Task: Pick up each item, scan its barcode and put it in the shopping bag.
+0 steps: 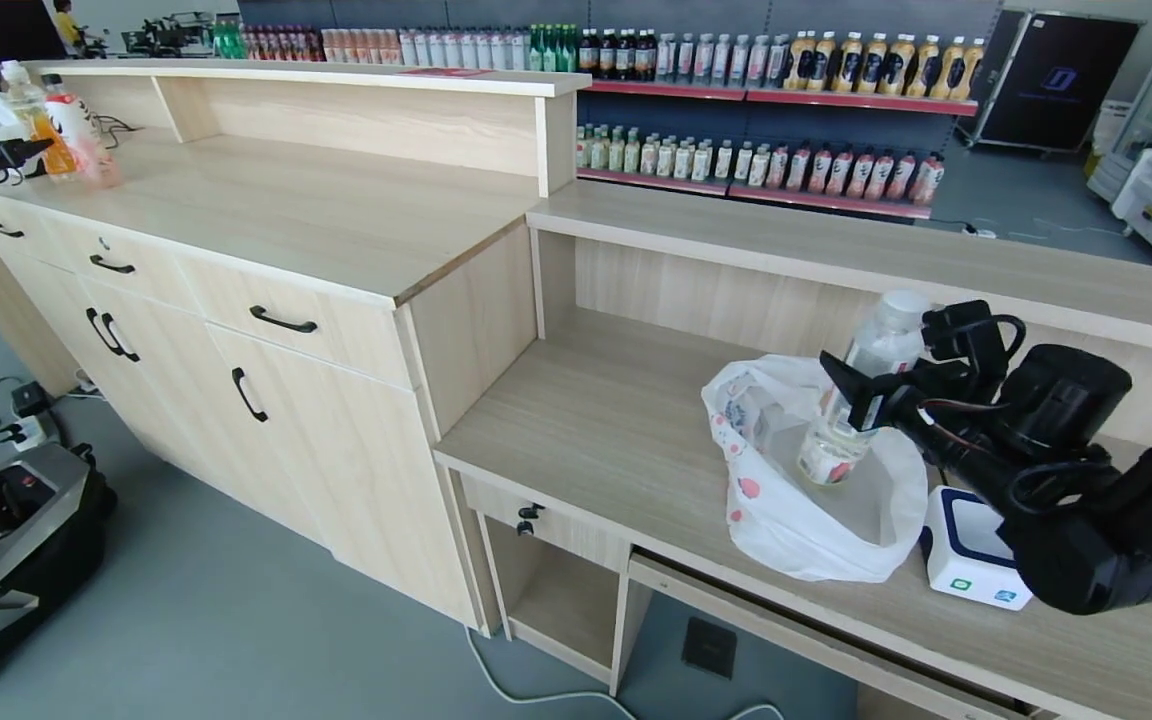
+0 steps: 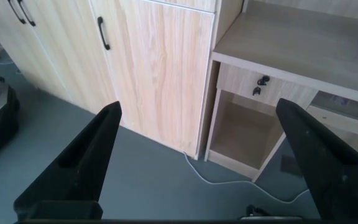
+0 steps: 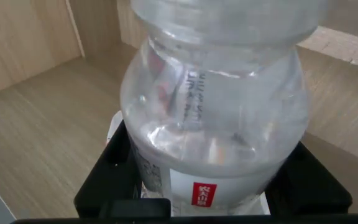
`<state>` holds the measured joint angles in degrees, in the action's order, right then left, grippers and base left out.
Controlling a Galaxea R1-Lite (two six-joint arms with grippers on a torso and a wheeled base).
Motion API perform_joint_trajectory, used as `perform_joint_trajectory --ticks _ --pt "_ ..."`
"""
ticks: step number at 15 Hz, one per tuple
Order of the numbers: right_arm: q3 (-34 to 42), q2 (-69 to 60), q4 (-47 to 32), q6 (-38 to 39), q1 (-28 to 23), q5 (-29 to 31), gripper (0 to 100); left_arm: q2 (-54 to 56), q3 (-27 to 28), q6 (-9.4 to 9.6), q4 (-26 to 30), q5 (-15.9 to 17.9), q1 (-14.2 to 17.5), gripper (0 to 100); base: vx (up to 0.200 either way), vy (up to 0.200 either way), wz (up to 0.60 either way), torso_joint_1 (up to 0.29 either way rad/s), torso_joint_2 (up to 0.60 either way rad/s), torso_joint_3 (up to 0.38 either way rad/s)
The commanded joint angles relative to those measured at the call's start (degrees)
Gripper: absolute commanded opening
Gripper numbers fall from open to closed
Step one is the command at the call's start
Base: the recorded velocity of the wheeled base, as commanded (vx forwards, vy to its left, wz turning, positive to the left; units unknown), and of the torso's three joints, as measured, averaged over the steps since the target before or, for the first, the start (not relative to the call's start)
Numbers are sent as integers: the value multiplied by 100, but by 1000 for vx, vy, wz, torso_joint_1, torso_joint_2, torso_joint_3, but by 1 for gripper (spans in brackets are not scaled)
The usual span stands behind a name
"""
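pale wood worktop [image 1: 616, 420], drink shelves [image 1: 766, 100] behind; clear plastic bottle [image 1: 861, 370] in white plastic bag [image 1: 786, 530], clamped by right fingers [image 1: 844, 390]; left fingers [image 2: 86, 168] spread.

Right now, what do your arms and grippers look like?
Both grippers are matte black. The left gripper has two flat, tapering jaws. The right arm has bulky rounded joints, with thin black cables looping by the right gripper.

light wood counter [image 1: 336, 210], cabinet doors [image 1: 336, 450] with black handles [image 1: 282, 321], lower desk [image 1: 616, 420], drink shelves [image 1: 766, 95] behind, power strip [image 1: 26, 430] on grey floor [image 1: 216, 620]
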<state>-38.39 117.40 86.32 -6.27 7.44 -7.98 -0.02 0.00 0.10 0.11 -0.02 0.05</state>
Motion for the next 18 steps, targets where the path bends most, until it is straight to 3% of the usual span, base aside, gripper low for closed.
perform_joint_trajectory --ticks 1,6,9,18 --pt "-72 767 254 126 65 -160 0 2 0 -1 -2 -6 4 100 0 0 0 0 0 0" --pt "-415 1383 368 152 91 -203 0 2 0 -1 -2 -6 4 100 0 0 0 0 0 0" --pt "-485 1514 368 161 91 -529 0 2 0 -1 -2 -6 4 100 0 0 0 0 0 0" --pt "-617 1971 368 143 -164 -546 0 2 0 -1 7 -6 4 100 0 0 0 0 0 0"
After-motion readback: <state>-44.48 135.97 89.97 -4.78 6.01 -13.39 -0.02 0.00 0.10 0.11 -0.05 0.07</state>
